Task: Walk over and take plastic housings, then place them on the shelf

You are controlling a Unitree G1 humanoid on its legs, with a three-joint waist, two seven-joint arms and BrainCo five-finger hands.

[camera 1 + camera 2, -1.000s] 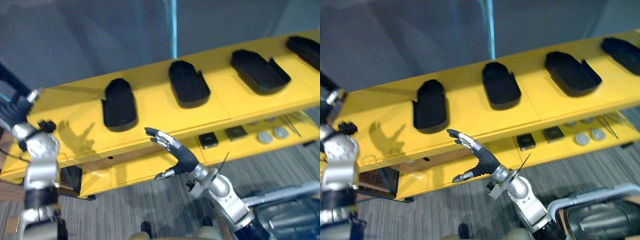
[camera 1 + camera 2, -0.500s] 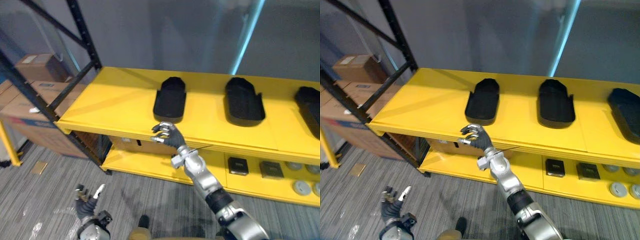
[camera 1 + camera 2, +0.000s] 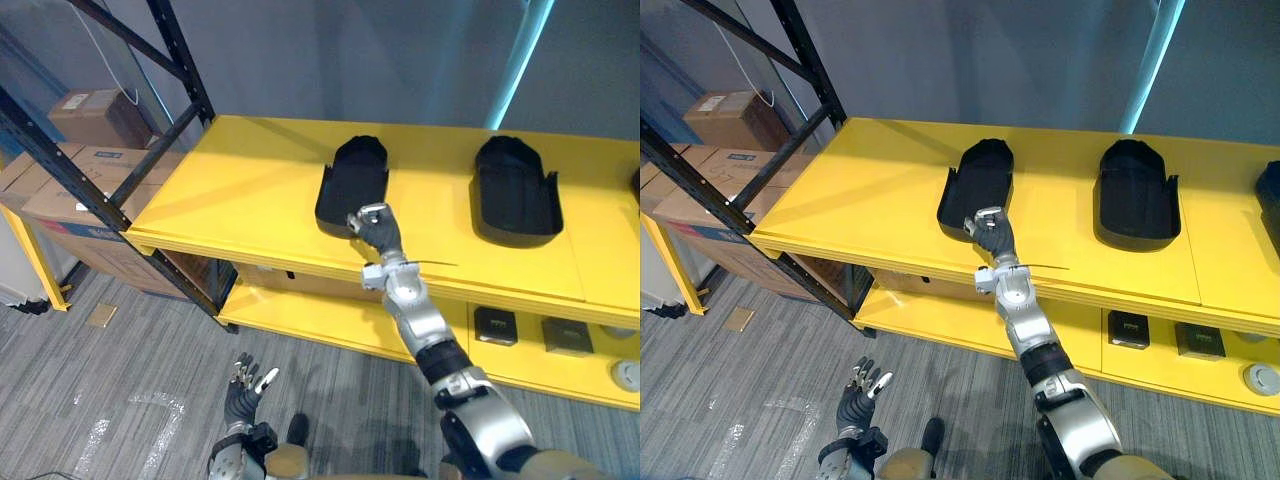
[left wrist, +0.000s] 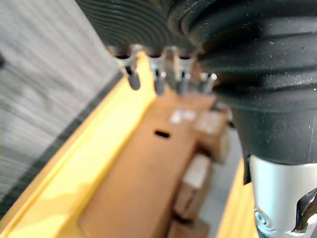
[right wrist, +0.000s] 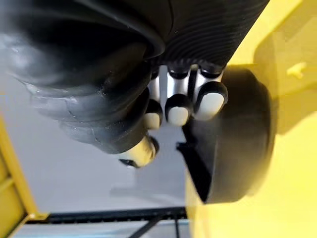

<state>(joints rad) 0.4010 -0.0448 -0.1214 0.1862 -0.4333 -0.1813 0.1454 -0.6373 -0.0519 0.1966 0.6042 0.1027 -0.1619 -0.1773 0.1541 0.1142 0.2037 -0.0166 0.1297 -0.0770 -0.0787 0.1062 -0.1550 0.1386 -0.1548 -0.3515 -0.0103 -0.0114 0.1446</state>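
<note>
Two black plastic housings (image 3: 352, 185) (image 3: 515, 200) lie open side up on the top board of a yellow shelf (image 3: 240, 190), and the edge of a third (image 3: 1272, 190) shows at the far right. My right hand (image 3: 375, 225) is stretched out to the near end of the left housing, fingers curled tight. In the right wrist view those fingers (image 5: 178, 106) fold into the palm just short of the housing (image 5: 242, 144), gripping nothing that I can see. My left hand (image 3: 245, 385) hangs low over the floor with straight fingers (image 4: 133, 74).
A black steel rack upright (image 3: 180, 70) stands at the shelf's left end, with cardboard boxes (image 3: 85, 115) (image 3: 55, 195) behind it. The lower yellow board carries small dark parts (image 3: 495, 325) (image 3: 565, 335) and a brown box (image 4: 148, 178). Grey carpet (image 3: 120, 420) lies in front.
The camera has swung. My right hand has moved from the shelf's front edge to the near end of the left housing and curled fully shut. The left hand has come down low and stays open.
</note>
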